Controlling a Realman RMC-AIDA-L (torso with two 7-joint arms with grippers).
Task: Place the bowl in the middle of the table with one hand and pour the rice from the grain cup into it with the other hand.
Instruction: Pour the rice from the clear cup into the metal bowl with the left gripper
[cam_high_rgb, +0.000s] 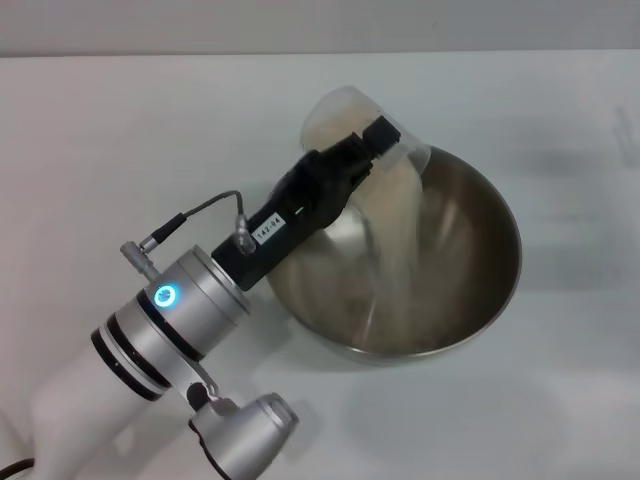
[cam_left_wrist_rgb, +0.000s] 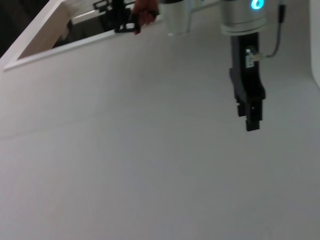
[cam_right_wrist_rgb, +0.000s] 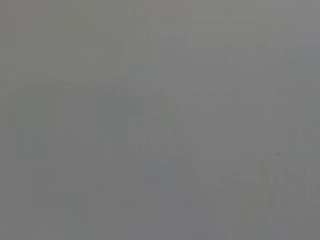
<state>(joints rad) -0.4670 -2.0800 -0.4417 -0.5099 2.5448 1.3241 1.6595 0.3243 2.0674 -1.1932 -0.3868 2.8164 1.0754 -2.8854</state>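
The bowl (cam_high_rgb: 440, 270) sits on the white desk (cam_high_rgb: 120, 130) right of centre, and a pale stream of rice (cam_high_rgb: 400, 230) falls into it, blurred across its steel wall. At its eleven o'clock rim the grain cup (cam_high_rgb: 350, 125) is tipped mouth-down, clenched in the left claw (cam_high_rgb: 368, 143). A white label on that arm reads roughly "142-04". The right claw is out of the head view.

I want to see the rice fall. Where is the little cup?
In the head view, the grain cup is tipped over the bowl's far-left rim, held by the left pincer.
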